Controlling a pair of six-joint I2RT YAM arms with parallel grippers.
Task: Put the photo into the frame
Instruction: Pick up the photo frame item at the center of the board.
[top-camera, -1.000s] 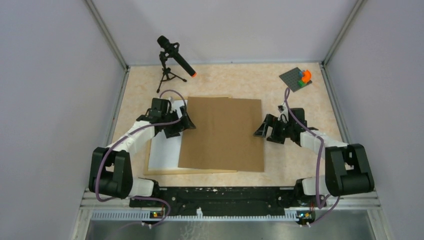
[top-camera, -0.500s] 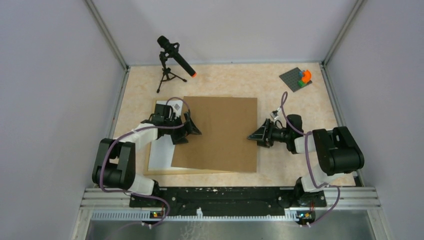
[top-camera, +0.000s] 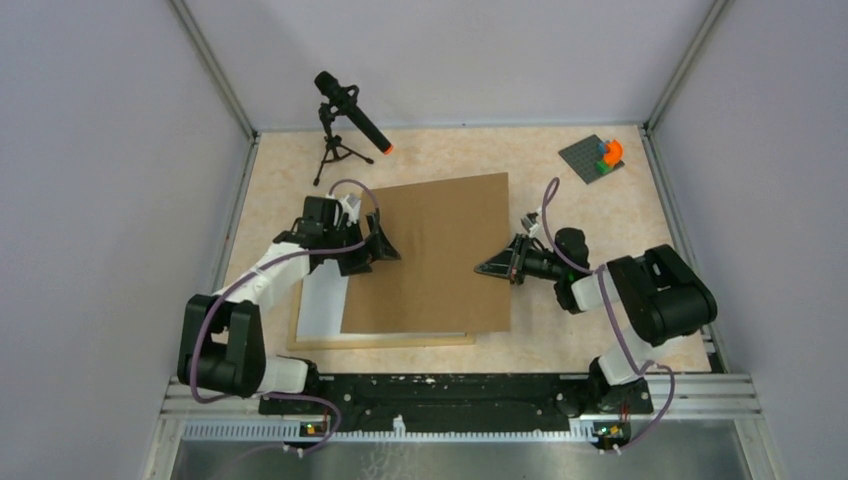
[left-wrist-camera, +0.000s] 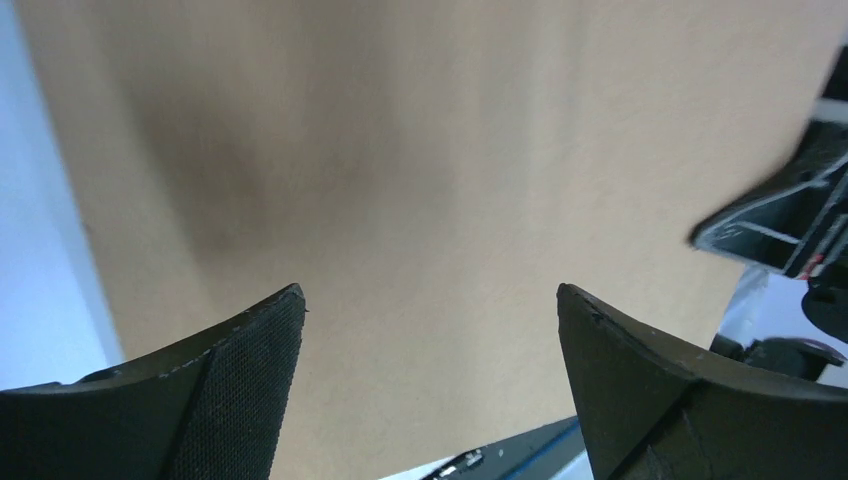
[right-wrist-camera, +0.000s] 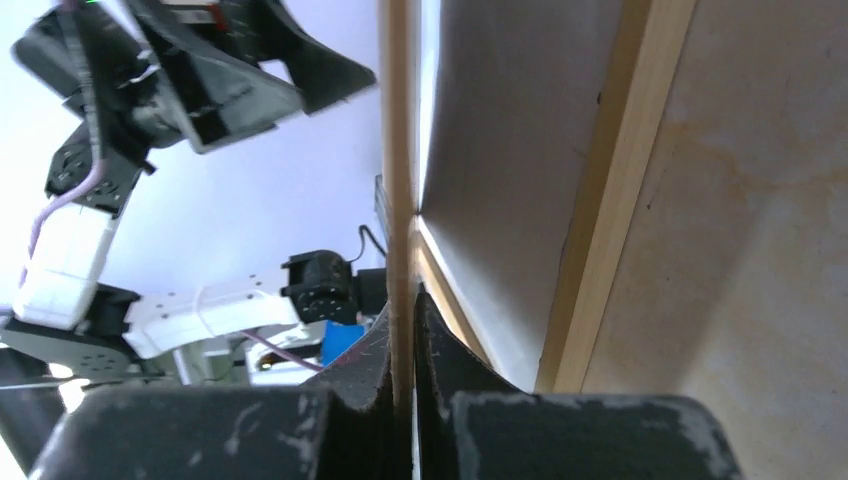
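Note:
A brown backing board (top-camera: 430, 255) lies tilted over the light wooden frame (top-camera: 400, 342). My right gripper (top-camera: 497, 268) is shut on the board's right edge. In the right wrist view the thin board edge (right-wrist-camera: 398, 200) runs between the closed fingers (right-wrist-camera: 437, 340), beside a frame strip (right-wrist-camera: 610, 200). My left gripper (top-camera: 385, 245) stands open at the board's left edge. In its wrist view the board (left-wrist-camera: 400, 150) fills the picture behind the spread gripper (left-wrist-camera: 430, 300), with nothing between the fingers. The photo is hidden.
A white sheet (top-camera: 322, 300) shows on the frame's left part beside the board. A microphone on a small tripod (top-camera: 345, 115) stands at the back left. A grey plate with coloured bricks (top-camera: 600, 157) sits at the back right. Walls enclose three sides.
My right gripper has closed on the board's right edge and moved left with it. The board has shifted left and turned. The left gripper stayed open near the left edge.

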